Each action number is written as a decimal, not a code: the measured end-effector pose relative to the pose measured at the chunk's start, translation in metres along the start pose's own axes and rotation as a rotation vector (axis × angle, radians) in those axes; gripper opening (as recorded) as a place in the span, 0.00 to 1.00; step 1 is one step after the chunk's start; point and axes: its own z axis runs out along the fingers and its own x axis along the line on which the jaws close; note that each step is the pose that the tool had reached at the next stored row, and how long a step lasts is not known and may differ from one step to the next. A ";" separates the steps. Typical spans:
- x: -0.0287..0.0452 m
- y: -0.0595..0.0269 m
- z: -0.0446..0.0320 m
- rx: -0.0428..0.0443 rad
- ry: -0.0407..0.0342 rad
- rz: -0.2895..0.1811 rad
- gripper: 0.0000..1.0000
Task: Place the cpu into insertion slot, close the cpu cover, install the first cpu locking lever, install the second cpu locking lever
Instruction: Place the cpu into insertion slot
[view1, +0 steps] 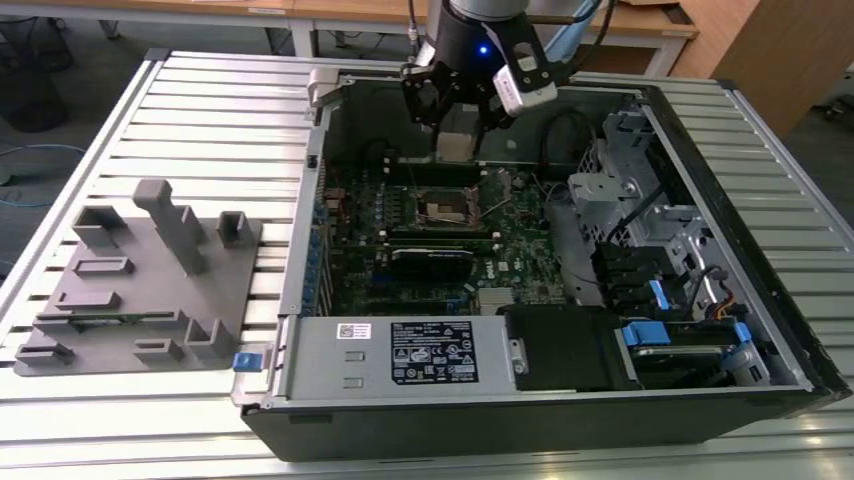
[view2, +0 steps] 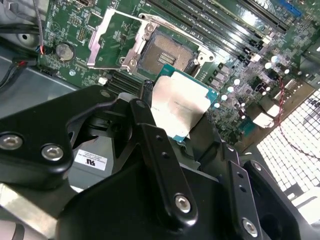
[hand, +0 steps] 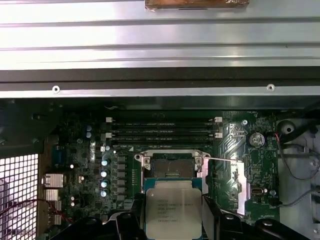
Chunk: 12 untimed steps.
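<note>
Silvery-grey metal sits between my fingers: the gripper is closed to the chip's width and pinches the cpu by two opposite edges, black fingertips on either side. From the exterior view, my arm comes down from above into the open computer case, wrist aimed at the green motherboard. I hold the chip face-up in the air, clear of the board and close to the insertion slot, not seated in it. The slot lies bare, contacts exposed. The cpu cover stands flipped open, hinged off to one side of the slot.
</note>
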 end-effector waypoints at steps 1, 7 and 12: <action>0.0000 0.0000 0.0003 -0.0002 -0.0001 0.000 0.54; -0.0001 -0.0005 0.0061 0.0070 -0.0084 -0.001 0.54; -0.0001 -0.0009 0.0115 0.0145 -0.0148 -0.002 0.54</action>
